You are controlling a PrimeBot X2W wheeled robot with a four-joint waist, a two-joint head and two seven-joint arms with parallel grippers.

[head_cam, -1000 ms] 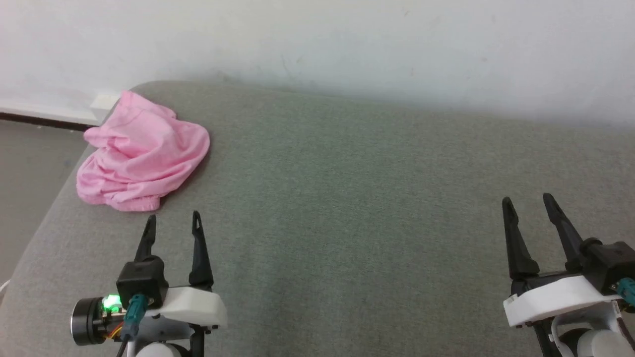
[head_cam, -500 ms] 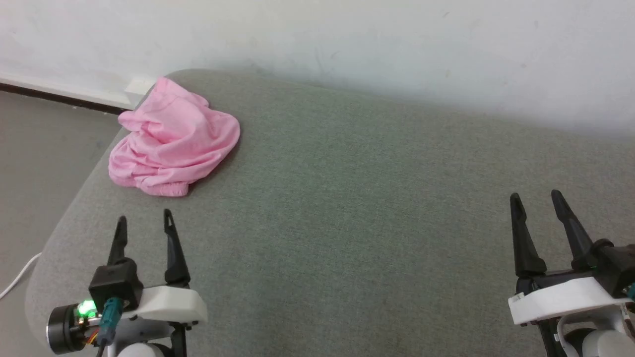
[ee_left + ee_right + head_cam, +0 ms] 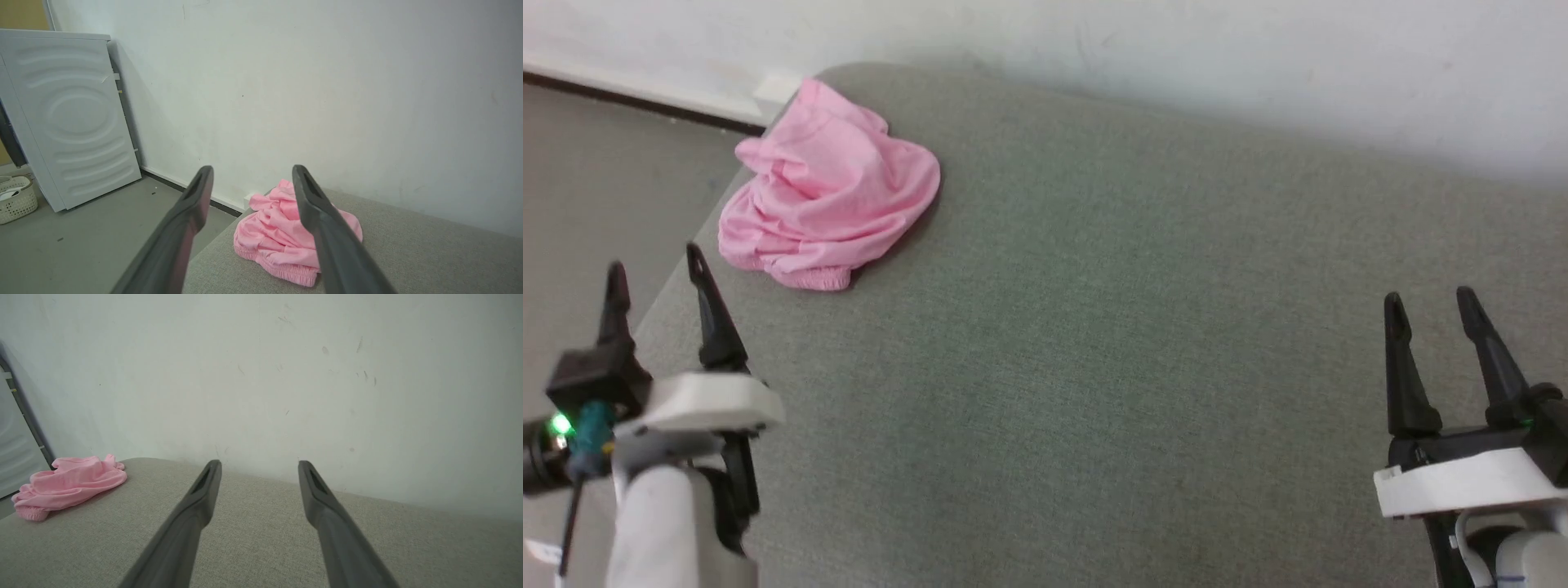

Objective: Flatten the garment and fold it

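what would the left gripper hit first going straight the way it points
Likely the white wall: seen along the open left gripper, the line runs above and left of the pink garment. Depth is unclear, so it might brush that.

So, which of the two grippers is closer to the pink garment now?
The left gripper. It stands just short of the crumpled garment, while the right gripper is far off across the grey cushion.

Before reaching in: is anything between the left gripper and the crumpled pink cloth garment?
Nothing visible. Only grey fabric surface lies between the open left gripper and the crumpled pink cloth garment.
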